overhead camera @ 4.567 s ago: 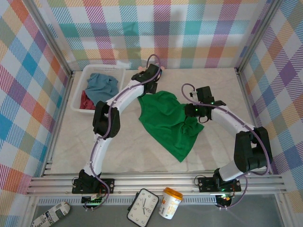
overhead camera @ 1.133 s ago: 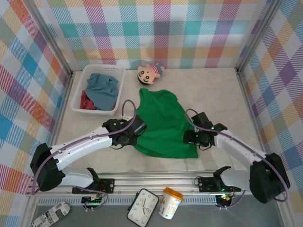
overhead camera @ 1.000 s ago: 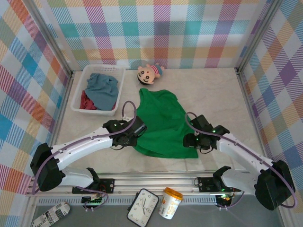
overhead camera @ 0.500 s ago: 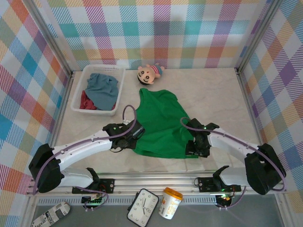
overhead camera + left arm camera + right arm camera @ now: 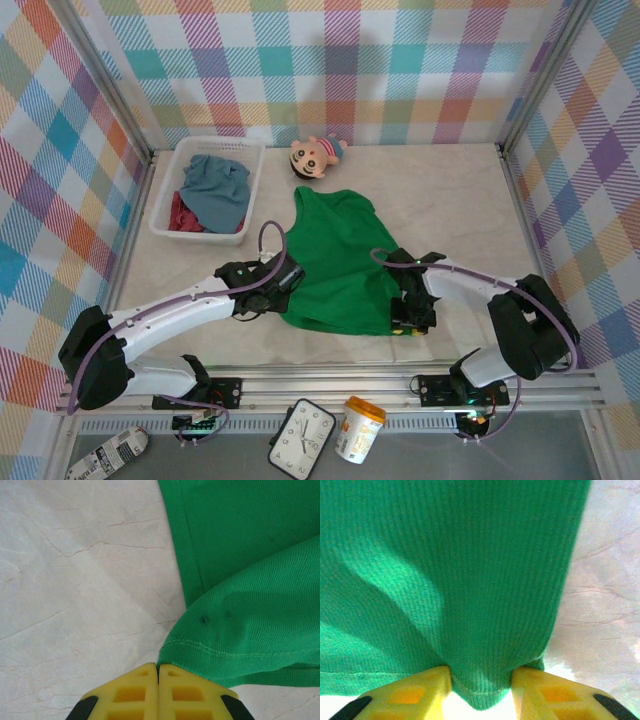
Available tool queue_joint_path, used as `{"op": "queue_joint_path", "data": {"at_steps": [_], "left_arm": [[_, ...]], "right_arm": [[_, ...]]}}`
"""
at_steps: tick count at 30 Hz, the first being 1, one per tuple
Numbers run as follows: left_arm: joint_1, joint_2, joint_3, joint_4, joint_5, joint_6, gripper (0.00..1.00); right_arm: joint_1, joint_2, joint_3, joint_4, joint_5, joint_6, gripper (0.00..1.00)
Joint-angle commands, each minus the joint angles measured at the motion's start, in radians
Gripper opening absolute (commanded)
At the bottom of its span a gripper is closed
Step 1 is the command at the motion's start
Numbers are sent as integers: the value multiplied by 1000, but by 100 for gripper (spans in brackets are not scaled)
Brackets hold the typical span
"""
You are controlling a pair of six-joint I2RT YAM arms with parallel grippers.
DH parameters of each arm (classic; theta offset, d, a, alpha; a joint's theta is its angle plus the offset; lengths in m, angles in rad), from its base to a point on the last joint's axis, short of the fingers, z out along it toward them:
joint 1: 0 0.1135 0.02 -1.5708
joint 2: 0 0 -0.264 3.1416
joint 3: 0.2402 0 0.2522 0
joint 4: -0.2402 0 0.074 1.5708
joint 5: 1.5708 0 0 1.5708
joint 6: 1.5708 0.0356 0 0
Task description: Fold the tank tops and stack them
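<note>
Top external view has the green tank top (image 5: 340, 262) flat on the pale bench (image 5: 460, 200), its long axis running from the near hem away to the shoulder end by the doll (image 5: 315, 155), with 1 arm at each hem corner. The left hand (image 5: 158, 675) is pinched together on the stitched left corner, and the right hand (image 5: 481, 680) is closing on a bunched fold of ribbed knit. The blue-grey top (image 5: 215, 185) and dark red top (image 5: 180, 213) lie crumpled in the basket (image 5: 230, 143).
</note>
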Motion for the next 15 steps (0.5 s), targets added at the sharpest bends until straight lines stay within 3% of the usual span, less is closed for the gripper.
{"op": "queue_joint_path", "data": {"at_steps": [1,7,15], "left_arm": [[12,-1,10,-10,2,17,0],[13,-26,57,-53,-6,36,0],[13,-67,301,-152,-90,142,0]], "right_arm": [[2,14,-27,46,-26,-17,21],[2,-153,-22,-6,55,-27,1],[-6,-496,178,-44,280,-211,0]]}}
